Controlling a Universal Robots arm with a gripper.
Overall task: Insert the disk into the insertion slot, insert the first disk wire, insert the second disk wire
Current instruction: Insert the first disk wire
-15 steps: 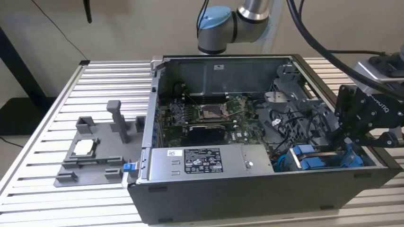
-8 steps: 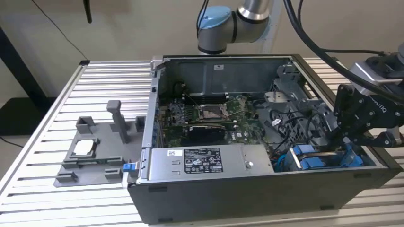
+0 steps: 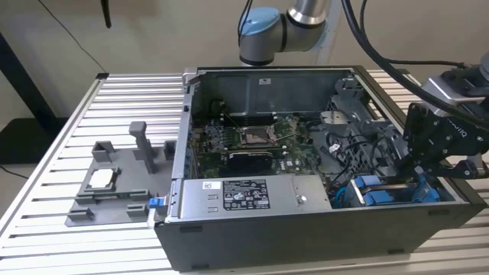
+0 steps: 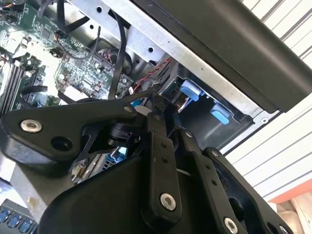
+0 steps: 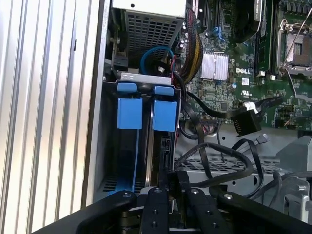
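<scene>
The insertion slot (image 5: 108, 161) is a dark metal bay at the open computer case's front corner, on the exterior view's right. The disk (image 5: 164, 117) stands on edge inside it. Its blue carrier tabs (image 3: 378, 196) show beside another blue tab. My black gripper (image 3: 418, 172) hangs at the slot's far side, by the disk's right end in the exterior view. In both wrist views its fingertips (image 5: 167, 178) sit close together, closed on something thin. A loose black cable with a black connector (image 5: 246, 121) lies on the case floor next to the slot.
A silver power supply box (image 3: 244, 197) with a white sticker fills the case's front. The green motherboard (image 3: 252, 143) lies behind it. On the exterior view's left, a grey fixture (image 3: 114, 200) on the slatted table (image 3: 46, 189) holds a small silver chip (image 3: 102, 179). Cable bundles crowd the slot.
</scene>
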